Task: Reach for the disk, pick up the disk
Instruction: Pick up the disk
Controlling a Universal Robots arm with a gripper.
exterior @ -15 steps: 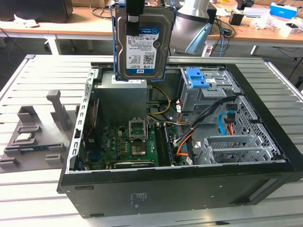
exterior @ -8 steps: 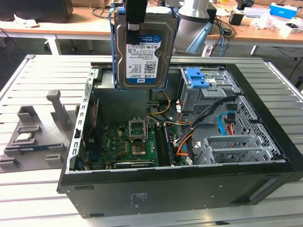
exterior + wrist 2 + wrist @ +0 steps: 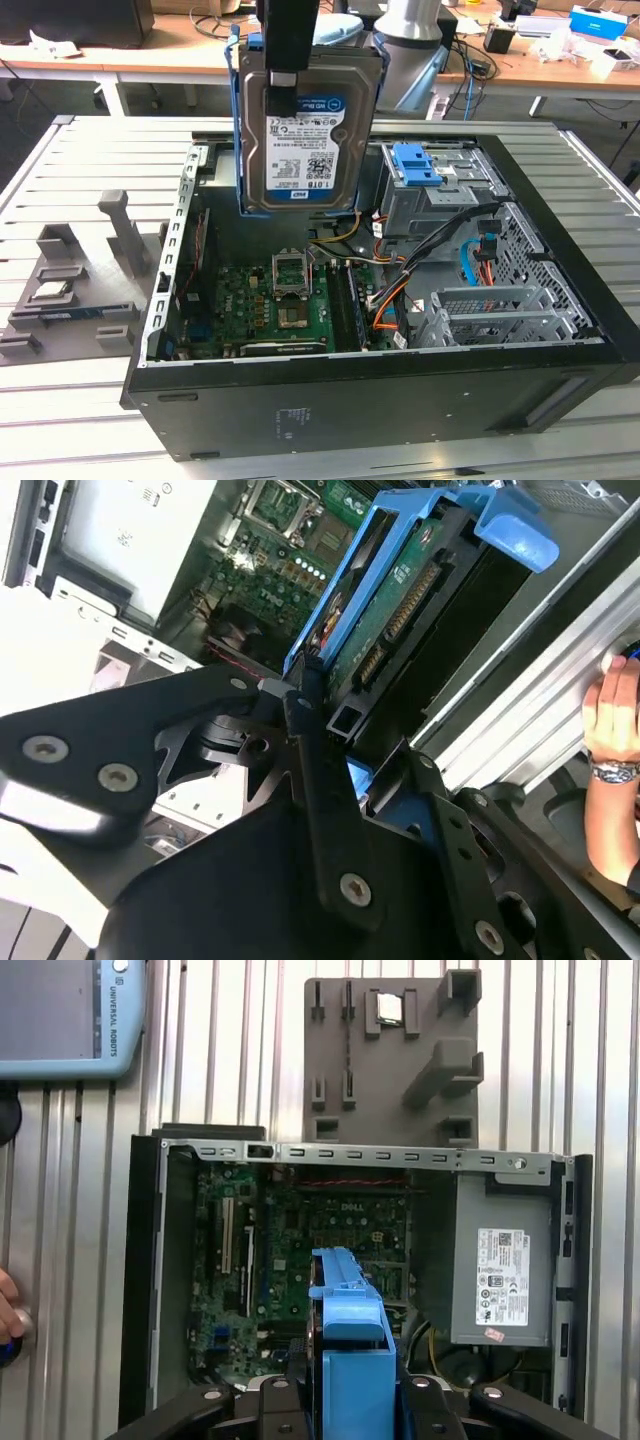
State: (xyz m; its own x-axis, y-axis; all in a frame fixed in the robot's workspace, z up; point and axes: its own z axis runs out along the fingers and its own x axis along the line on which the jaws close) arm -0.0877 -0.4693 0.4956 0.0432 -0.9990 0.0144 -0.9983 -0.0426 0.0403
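Already the disk [image 3: 305, 130] hangs upright in the air above the open computer case [image 3: 400, 400], clear of the green motherboard [image 3: 275, 300] below, with the gripper [image 3: 283, 80] pinching it at its upper edge. Both wrist views show the drive's blue bracket [image 3: 410, 540] clamped between the black fingers [image 3: 310, 740], and a person's hand [image 3: 612, 715] rests on the slatted metal bench [image 3: 90, 160] beside the case. Just beside the case, on the exterior view's left, sits a grey fixture tray [image 3: 75, 290].
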